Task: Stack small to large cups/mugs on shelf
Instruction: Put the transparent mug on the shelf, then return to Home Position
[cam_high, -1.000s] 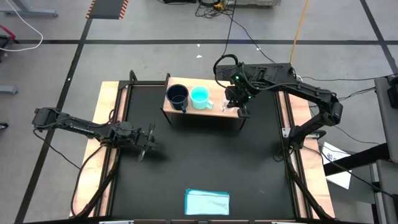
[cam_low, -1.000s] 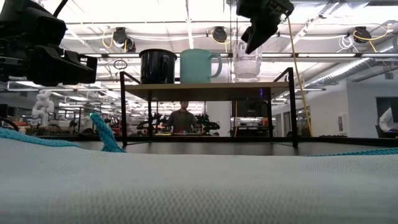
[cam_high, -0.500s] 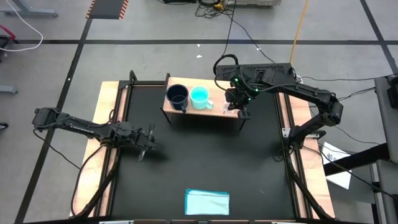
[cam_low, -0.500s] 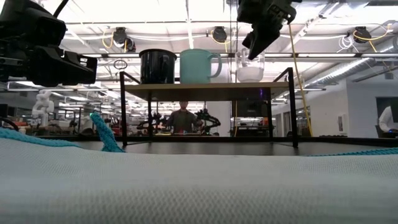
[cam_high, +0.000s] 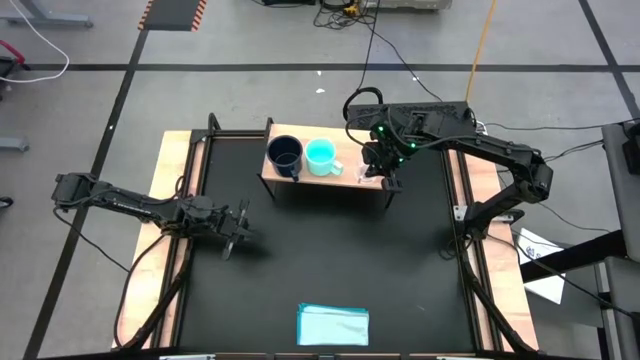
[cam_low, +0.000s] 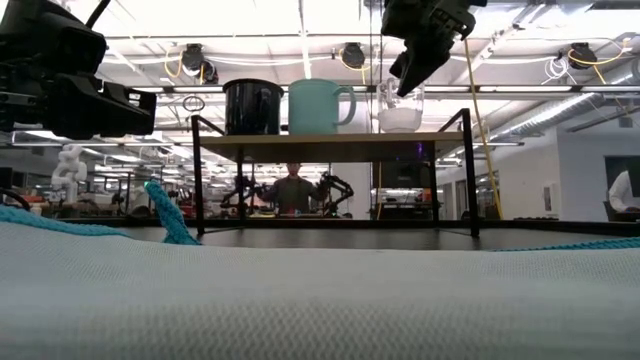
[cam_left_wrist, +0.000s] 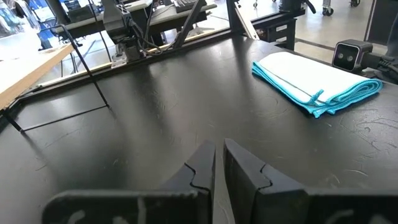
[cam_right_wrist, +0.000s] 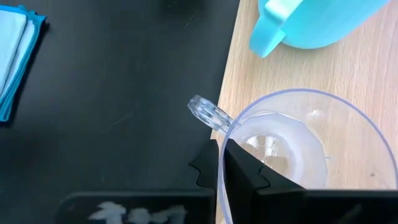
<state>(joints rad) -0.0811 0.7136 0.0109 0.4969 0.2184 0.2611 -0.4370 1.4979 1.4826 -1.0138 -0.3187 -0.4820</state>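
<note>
- The shelf (cam_high: 352, 180) carries all three cups in a row, which puts them in size order along its length.
- The navy mug (cam_high: 285, 154) stands at one end of the shelf, and the turquoise mug (cam_high: 321, 155) is just beside it in the middle.
- The glass cup (cam_low: 401, 108) sits upright on the shelf top at the other end, beside the turquoise mug, so the smallest closes the line.
- The right gripper (cam_right_wrist: 219, 163) is above that end of the shelf, its fingers pinched on the glass cup's rim next to the handle; gripping the thin wall likely gives it a steady hold for setting the cup down.
- Since the cup appears to rest on the wood, letting go looks like the step in hand.
- The left gripper (cam_left_wrist: 218, 168) waits low over the table, well apart from the shelf, fingers nearly together and holding nothing.
</note>
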